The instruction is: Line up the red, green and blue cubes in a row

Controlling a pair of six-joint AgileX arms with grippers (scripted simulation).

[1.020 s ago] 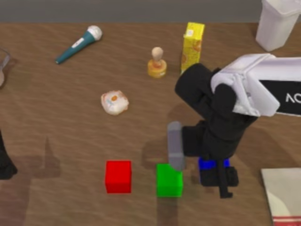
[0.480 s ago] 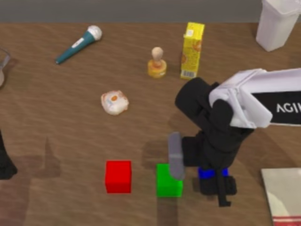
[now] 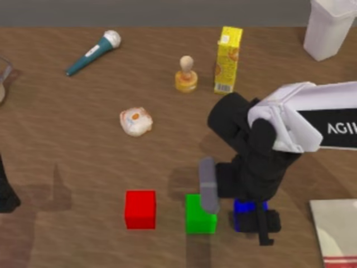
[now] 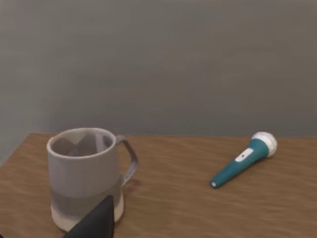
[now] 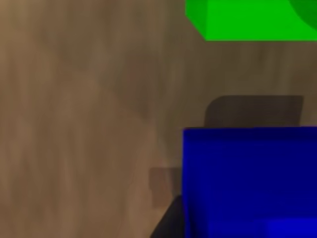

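Observation:
The red cube [image 3: 140,209] and the green cube [image 3: 198,219] rest side by side near the table's front edge, a small gap apart. My right gripper [image 3: 254,216] is shut on the blue cube [image 3: 246,207], just right of the green cube and level with it. In the right wrist view the blue cube [image 5: 247,178] fills the near corner, with a dark finger [image 5: 171,225] against its side and the green cube [image 5: 252,20] beyond. Whether the blue cube touches the table is hidden. My left gripper [image 3: 5,195] is parked at the left edge.
A yellow carton [image 3: 228,53], a wooden peg figure [image 3: 186,74] and a teal microphone [image 3: 93,52] stand at the back. A pale round bun [image 3: 135,121] lies mid-table. A white bin [image 3: 329,28] is back right, a book [image 3: 334,229] front right, a mug [image 4: 84,176] far left.
My right arm has moved slightly toward the front edge and down with the blue cube, uncovering the carton's base. The red and green cubes have not moved.

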